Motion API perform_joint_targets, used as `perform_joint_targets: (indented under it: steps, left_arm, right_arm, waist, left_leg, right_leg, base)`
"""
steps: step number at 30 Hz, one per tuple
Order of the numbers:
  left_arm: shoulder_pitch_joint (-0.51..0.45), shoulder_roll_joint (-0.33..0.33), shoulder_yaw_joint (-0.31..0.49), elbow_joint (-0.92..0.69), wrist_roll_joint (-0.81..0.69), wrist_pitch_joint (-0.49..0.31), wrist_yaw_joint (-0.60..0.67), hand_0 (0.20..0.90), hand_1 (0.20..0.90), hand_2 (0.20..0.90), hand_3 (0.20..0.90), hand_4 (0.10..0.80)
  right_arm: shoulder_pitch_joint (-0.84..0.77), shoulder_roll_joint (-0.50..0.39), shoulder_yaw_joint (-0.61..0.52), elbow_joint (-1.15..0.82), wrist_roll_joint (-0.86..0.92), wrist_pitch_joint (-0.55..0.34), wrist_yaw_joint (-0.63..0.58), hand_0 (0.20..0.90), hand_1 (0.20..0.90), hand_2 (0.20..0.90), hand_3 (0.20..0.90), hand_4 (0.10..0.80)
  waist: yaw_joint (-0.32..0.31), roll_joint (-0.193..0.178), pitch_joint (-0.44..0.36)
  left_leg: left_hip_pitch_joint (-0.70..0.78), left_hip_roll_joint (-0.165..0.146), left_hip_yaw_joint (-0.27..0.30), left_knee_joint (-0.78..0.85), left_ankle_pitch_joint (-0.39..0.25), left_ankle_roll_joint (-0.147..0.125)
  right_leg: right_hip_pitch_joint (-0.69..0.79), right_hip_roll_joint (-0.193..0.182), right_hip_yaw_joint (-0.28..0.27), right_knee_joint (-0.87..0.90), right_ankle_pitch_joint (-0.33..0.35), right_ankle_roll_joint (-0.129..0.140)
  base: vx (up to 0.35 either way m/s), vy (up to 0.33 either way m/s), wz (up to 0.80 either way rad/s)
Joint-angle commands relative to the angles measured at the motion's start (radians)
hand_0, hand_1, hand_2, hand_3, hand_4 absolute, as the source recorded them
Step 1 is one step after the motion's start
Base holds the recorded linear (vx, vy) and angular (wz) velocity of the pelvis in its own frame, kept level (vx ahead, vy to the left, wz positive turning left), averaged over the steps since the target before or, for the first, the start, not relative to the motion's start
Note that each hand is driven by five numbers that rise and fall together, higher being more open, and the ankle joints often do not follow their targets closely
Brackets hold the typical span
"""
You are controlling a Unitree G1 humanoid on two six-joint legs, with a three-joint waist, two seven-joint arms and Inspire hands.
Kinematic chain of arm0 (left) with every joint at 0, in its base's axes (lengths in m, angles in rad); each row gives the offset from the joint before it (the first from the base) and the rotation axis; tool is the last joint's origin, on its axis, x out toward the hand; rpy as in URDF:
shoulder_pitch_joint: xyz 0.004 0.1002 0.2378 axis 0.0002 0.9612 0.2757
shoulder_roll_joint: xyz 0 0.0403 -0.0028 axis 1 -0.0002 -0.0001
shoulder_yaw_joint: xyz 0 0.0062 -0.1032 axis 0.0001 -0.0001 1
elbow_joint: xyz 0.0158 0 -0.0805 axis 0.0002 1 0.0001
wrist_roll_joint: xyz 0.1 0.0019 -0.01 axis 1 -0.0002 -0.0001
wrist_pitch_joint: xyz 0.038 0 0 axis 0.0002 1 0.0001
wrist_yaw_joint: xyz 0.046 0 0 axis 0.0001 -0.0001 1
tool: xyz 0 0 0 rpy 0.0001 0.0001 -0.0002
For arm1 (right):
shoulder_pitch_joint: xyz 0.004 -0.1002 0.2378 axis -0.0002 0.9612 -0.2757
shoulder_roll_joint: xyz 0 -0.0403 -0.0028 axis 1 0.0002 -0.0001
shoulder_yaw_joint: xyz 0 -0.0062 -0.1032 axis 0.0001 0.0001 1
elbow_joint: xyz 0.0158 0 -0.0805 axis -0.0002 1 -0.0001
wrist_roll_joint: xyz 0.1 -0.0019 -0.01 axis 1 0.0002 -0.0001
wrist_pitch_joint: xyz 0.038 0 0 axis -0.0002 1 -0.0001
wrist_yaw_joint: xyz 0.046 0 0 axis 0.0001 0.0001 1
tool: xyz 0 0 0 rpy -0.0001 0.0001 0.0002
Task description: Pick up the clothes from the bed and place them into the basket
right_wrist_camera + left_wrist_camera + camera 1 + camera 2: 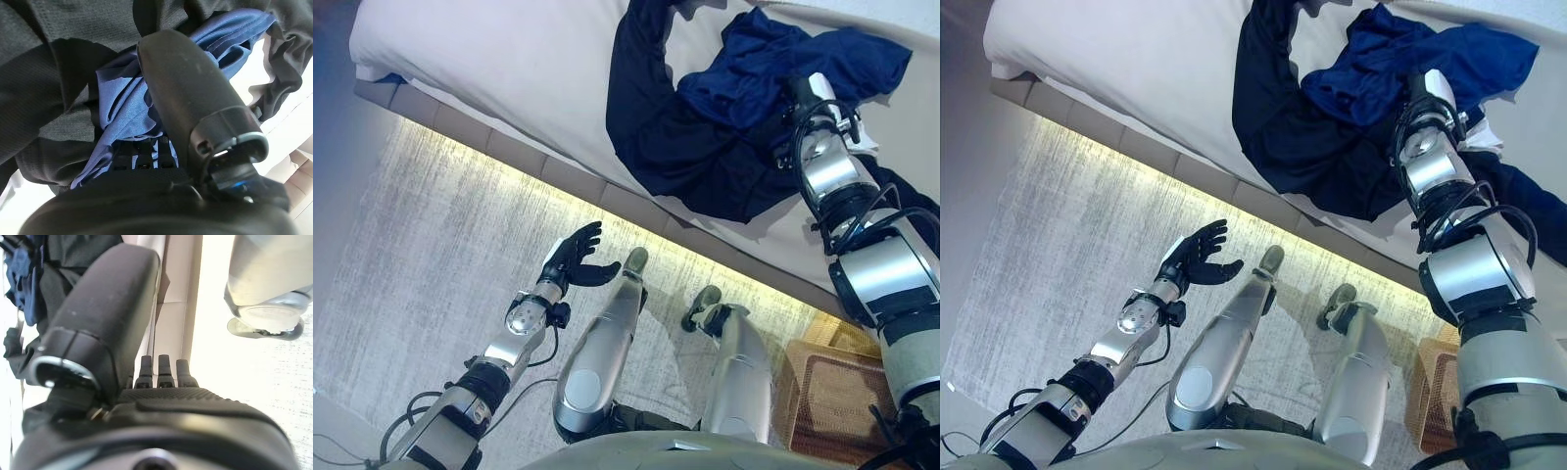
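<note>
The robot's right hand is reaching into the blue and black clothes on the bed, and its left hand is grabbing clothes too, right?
Not quite. The right hand does reach into the blue cloth and black garment on the bed. But the left hand holds nothing: the left eye view shows it open above the floor, away from the clothes.

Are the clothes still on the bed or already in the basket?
On the bed: the bright blue garment and dark navy garment lie crumpled on the white bed; the right hand is buried in them.
</note>
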Motion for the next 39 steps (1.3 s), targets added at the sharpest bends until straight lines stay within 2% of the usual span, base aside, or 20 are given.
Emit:
perform_joint_targets:
  steps: [1,4,5,6,8,17,24,31,32,36,39]
  left_arm:
    - [0.083,0.051,0.082,-0.193,-0.051,-0.121,0.027,0.900,0.900,0.900,0.900,0.800]
    - [0.105,0.070,0.100,-0.236,-0.046,-0.145,0.035,0.900,0.900,0.900,0.900,0.800]
    - [0.113,0.080,0.107,-0.259,-0.051,-0.150,0.038,0.900,0.900,0.900,0.900,0.800]
    - [0.117,0.089,0.112,-0.272,-0.054,-0.153,0.040,0.900,0.900,0.900,0.900,0.800]
    - [0.135,0.098,0.126,-0.289,-0.058,-0.158,0.036,0.900,0.900,0.900,0.900,0.800]
    - [0.186,0.125,0.162,-0.315,-0.054,-0.166,-0.016,0.900,0.900,0.900,0.900,0.800]
    - [0.196,0.143,0.149,-0.309,-0.027,-0.155,-0.038,0.900,0.900,0.900,0.900,0.800]
    - [0.185,0.140,0.099,-0.250,0.025,-0.128,-0.057,0.900,0.900,0.900,0.900,0.800]
    - [0.179,0.137,0.091,-0.240,0.027,-0.125,-0.056,0.900,0.900,0.900,0.900,0.800]
    - [0.158,0.120,0.055,-0.211,0.048,-0.091,-0.031,0.900,0.900,0.900,0.900,0.800]
    - [0.146,0.108,0.026,-0.191,0.060,-0.060,-0.001,0.900,0.900,0.900,0.900,0.800]
  right_arm:
    - [-0.126,-0.117,0.058,-0.044,0.000,-0.005,-0.051,0.900,0.900,0.900,0.900,0.800]
    - [-0.151,-0.142,0.066,-0.025,0.009,0.017,-0.063,0.900,0.900,0.900,0.900,0.800]
    - [-0.158,-0.154,0.066,-0.018,0.016,0.018,-0.072,0.827,0.827,0.827,0.815,0.715]
    - [-0.162,-0.162,0.065,-0.014,0.006,0.020,-0.075,0.594,0.594,0.594,0.543,0.443]
    - [-0.172,-0.186,0.074,-0.015,0.005,0.027,-0.076,0.300,0.300,0.300,0.200,0.100]
    - [-0.197,-0.233,0.084,-0.034,0.006,0.049,-0.086,0.300,0.300,0.300,0.200,0.100]
    - [-0.190,-0.255,0.069,-0.020,0.017,0.041,-0.078,0.300,0.300,0.300,0.200,0.100]
    - [-0.193,-0.264,0.084,-0.006,0.036,0.020,-0.043,0.300,0.300,0.300,0.200,0.100]
    - [-0.193,-0.263,0.084,-0.002,0.036,0.015,-0.043,0.300,0.300,0.300,0.200,0.100]
    - [-0.186,-0.277,0.086,0.001,0.075,-0.027,-0.021,0.300,0.300,0.300,0.200,0.100]
    - [-0.191,-0.305,0.089,0.000,0.116,-0.060,-0.015,0.300,0.300,0.300,0.200,0.100]
  waist:
    - [0.023,0.018,-0.036]
    - [0.034,0.026,-0.036]
    - [0.037,0.031,-0.036]
    - [0.039,0.034,-0.036]
    - [0.043,0.037,-0.036]
    - [0.059,0.025,-0.036]
    - [0.064,0.012,-0.036]
    - [0.040,-0.009,-0.092]
    - [0.035,-0.009,-0.100]
    - [0.000,-0.043,-0.168]
    - [-0.038,-0.072,-0.237]
  left_leg:
    - [-0.039,0.005,0.104,0.120,-0.114,0.061]
    - [-0.078,0.004,0.098,0.140,-0.109,0.064]
    - [-0.095,0.002,0.097,0.147,-0.107,0.065]
    - [-0.104,0.001,0.096,0.152,-0.105,0.066]
    - [-0.121,-0.003,0.095,0.167,-0.105,0.065]
    - [-0.115,-0.011,0.081,0.195,-0.115,0.059]
    - [-0.011,-0.005,0.082,0.136,-0.108,0.045]
    - [0.139,0.038,0.091,-0.010,-0.079,0.030]
    - [0.148,0.044,0.091,-0.045,-0.043,0.030]
    - [0.270,0.077,0.097,-0.190,-0.016,0.020]
    - [0.378,0.103,0.122,-0.314,0.010,0.014]
  right_leg:
    - [0.005,0.071,0.066,0.045,0.011,-0.006]
    - [-0.035,0.070,0.063,0.083,-0.001,-0.012]
    - [-0.053,0.069,0.063,0.097,-0.005,-0.013]
    - [-0.065,0.069,0.061,0.108,-0.009,-0.014]
    - [-0.078,0.069,0.059,0.124,-0.015,-0.018]
    - [-0.059,0.073,0.037,0.138,-0.023,-0.024]
    - [0.072,0.070,0.017,0.058,-0.006,-0.020]
    - [0.226,0.085,0.025,-0.124,0.040,-0.004]
    - [0.237,0.086,0.018,-0.164,0.075,-0.009]
    - [0.353,0.109,0.044,-0.349,0.126,0.011]
    - [0.448,0.129,0.067,-0.494,0.166,0.026]
  base:
    - [0.000,-0.058,0.04]
    - [-0.014,-0.061,0.07]
    - [-0.031,-0.062,0.11]
    - [-0.030,-0.059,0.11]
    - [-0.011,-0.055,0.15]
    - [0.019,-0.049,0.06]
    - [0.037,-0.010,0.00]
    - [0.007,0.014,-0.01]
    - [-0.046,0.051,-0.11]
    - [0.036,0.046,-0.21]
    - [0.103,0.030,-0.36]
